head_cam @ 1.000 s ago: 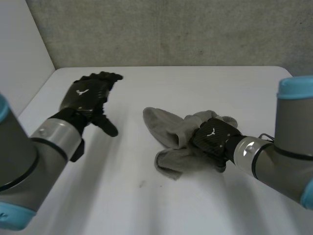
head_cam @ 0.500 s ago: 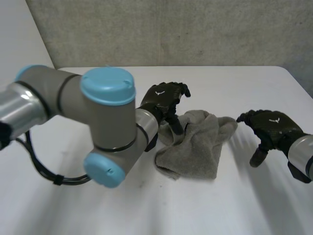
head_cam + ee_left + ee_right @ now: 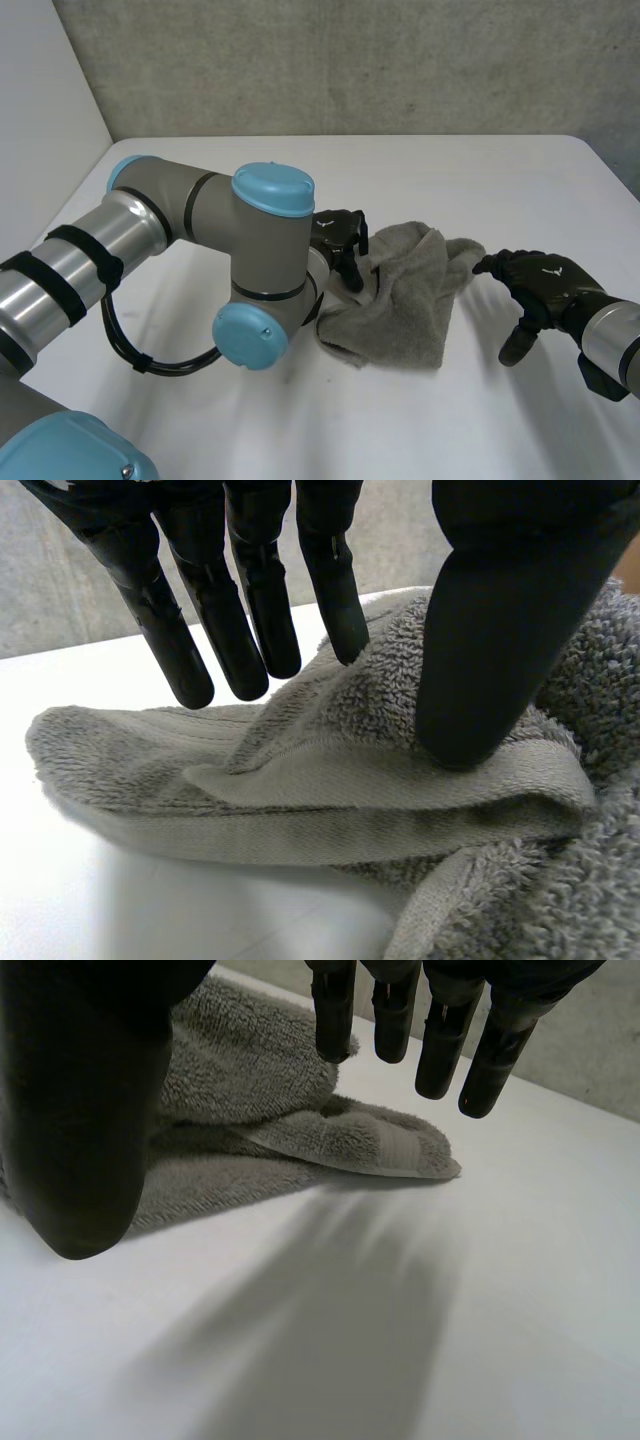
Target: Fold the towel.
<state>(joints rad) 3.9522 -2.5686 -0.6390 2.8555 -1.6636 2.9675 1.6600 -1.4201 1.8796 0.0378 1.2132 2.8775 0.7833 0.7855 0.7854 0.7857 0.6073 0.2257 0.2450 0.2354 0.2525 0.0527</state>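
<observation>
Wrist view shows thumb of left hand (image 3: 490, 630) touching towel (image 3: 330, 800).

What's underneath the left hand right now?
The grey towel lies under the left hand, whose half-bent fingers hover over a bunched edge, thumb tip at a folded hem. White table shows beside it. What the folds cover cannot be seen.

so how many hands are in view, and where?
2. The left hand is at the left edge of the towel, thumb resting on a fold, fingers half bent. The right hand is open beside the towel's right corner, not holding it.
</observation>
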